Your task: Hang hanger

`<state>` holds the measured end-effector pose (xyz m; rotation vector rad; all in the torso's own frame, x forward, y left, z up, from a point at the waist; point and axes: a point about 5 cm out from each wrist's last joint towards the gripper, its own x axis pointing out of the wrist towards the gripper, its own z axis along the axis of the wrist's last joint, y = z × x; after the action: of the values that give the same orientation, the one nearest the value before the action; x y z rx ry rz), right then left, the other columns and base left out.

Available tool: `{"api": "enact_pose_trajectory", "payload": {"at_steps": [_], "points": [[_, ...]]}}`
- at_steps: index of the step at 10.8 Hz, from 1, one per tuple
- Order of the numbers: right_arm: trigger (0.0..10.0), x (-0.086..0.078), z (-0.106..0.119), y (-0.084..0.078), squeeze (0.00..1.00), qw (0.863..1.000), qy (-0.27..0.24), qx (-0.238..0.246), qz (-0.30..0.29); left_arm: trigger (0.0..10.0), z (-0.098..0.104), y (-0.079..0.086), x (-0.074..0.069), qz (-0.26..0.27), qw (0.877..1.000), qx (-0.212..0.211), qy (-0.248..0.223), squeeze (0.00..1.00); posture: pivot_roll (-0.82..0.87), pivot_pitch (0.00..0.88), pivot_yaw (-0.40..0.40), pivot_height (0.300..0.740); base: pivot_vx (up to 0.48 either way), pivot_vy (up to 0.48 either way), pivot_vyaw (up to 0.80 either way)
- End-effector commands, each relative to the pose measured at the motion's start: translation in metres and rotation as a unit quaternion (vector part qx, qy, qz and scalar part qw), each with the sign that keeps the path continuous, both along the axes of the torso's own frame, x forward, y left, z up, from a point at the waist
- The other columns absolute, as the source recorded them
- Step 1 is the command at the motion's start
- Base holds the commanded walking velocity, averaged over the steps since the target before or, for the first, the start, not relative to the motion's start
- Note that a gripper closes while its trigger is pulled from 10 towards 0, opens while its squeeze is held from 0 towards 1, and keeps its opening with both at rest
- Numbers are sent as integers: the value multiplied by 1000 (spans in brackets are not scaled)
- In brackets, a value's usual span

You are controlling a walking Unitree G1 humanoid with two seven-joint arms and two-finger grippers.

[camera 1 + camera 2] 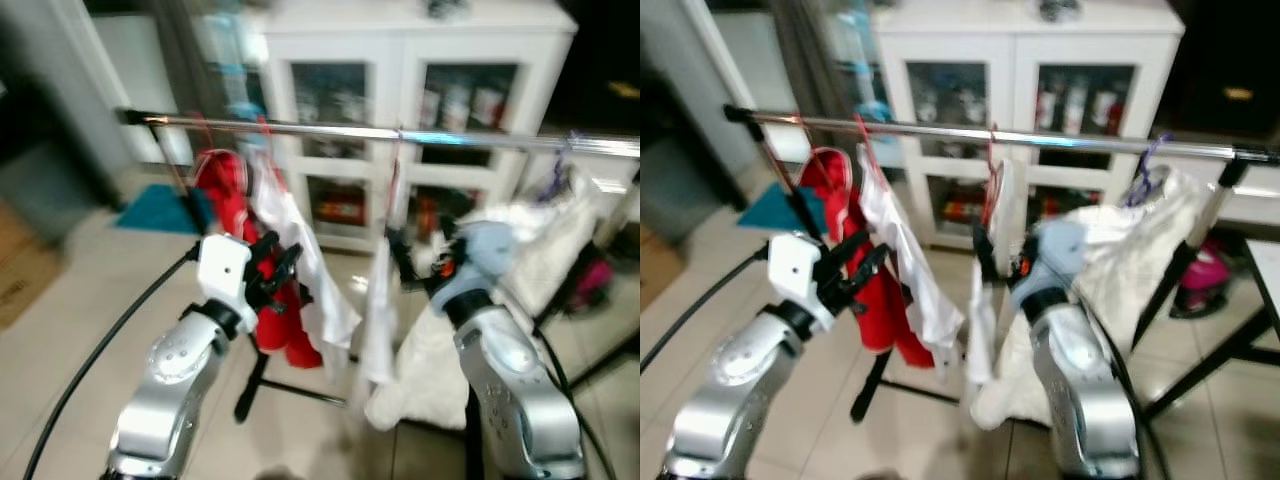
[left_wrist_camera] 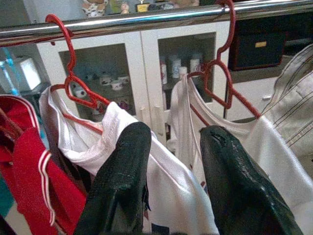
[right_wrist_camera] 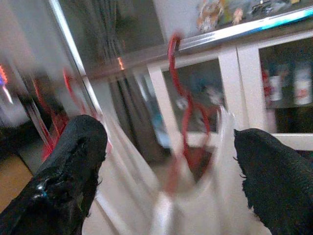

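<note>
Left eye view: chrome rail point(image 1: 450, 138) runs across the frame in front of a white glass-door cabinet point(image 1: 410, 60). Red hanger point(image 1: 392, 170) hooks over the rail near its middle, carrying a white shirt point(image 1: 378, 310) that hangs straight down. To its left, a second white garment point(image 1: 305, 260) and a red garment point(image 1: 235, 200) hang on the same rail; a bulky white cloth point(image 1: 540, 240) drapes at the right end. Left gripper point(image 1: 272, 268) is raised in front of the red garment, fingers spread, holding nothing. Right gripper point(image 1: 410, 262) sits just beside the hanging shirt, blurred.

Right eye view: same scene, blurred. Rail point(image 1: 1040, 138), hanger point(image 1: 990, 170) on it, right gripper point(image 1: 990, 262) close in front of the shirt point(image 1: 985, 310).

Left wrist view: two black fingers point(image 2: 122, 181) apart, empty gap between them. Beyond them two red hangers, one point(image 2: 73, 73) and another point(image 2: 222, 68), both hooked on the rail point(image 2: 146, 22), each with a white garment.

Right wrist view: fingers point(image 3: 73, 156) spread wide, nothing pinched. Red hanger point(image 3: 183, 107) sits between them further out, hooked on the rail point(image 3: 234, 34), white shirt point(image 3: 195, 196) below it; motion blur
</note>
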<state>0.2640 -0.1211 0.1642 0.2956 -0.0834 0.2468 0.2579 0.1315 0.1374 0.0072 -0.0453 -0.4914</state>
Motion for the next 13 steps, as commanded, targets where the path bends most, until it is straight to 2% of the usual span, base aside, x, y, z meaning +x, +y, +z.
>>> {"api": "enact_pose_trajectory", "payload": {"at_steps": [1, 2, 3, 4, 5, 6, 7, 9, 10, 11, 13], "points": [[10000, 2, 3, -1, 1000, 1000, 9, 7, -7, 10000, -1, 3, 1, -7, 1000, 14, 3, 0, -72, 0, 103, 740, 0, 0, 0], [10000, 5, 2, -4, 1000, 999, 18, -39, -14, 10000, -1, 2, 1, -19, 1000, 22, 4, 0, -73, 0, 101, 740, 0, 0, 0], [10000, 9, -2, -3, 1000, 997, 61, -55, -9, 10000, -2, 1, 1, -37, 999, 31, 6, 0, -74, 0, 101, 740, 0, 0, 0], [10000, 13, 0, -2, 1000, 994, 63, -87, -4, 10000, -2, 1, 0, -53, 998, 39, 6, 0, -74, 0, 104, 740, 0, 0, 0], [10000, 18, 1, -6, 588, 993, 85, -73, -28, 10000, 0, -2, -3, -81, 996, 40, 5, 0, -68, 0, 99, 740, 0, 0, 0], [10000, 24, 5, -14, 0, 990, 107, -62, -62, 10000, 1, -5, -8, -117, 992, 38, 7, 0, -64, 0, 96, 740, 0, 0, 0], [10000, 29, 9, -28, 0, 981, 121, -105, -109, 10000, 1, -5, -12, -138, 989, 40, 15, 0, -59, 0, 93, 740, 0, 0, 0], [10000, 36, 20, -45, 0, 975, 128, -96, -154, 10000, 1, -2, -13, -147, 988, 54, 15, 0, -57, 0, 94, 740, 0, 0, 0], [10000, 39, 17, -53, 0, 969, 145, -114, -166, 10000, 1, -2, -12, -149, 987, 55, 16, 0, -62, 0, 99, 740, 0, 0, 0], [10000, 40, 9, -66, 0, 957, 166, -155, -181, 10000, 1, -3, -12, -155, 986, 58, 17, 0, -64, 0, 100, 740, 0, 0, 0], [10000, 35, 5, -94, 0, 939, 189, -197, -212, 10000, 1, -5, -13, -162, 985, 59, 19, 0, -67, 0, 103, 740, 0, 0, 0]]}}
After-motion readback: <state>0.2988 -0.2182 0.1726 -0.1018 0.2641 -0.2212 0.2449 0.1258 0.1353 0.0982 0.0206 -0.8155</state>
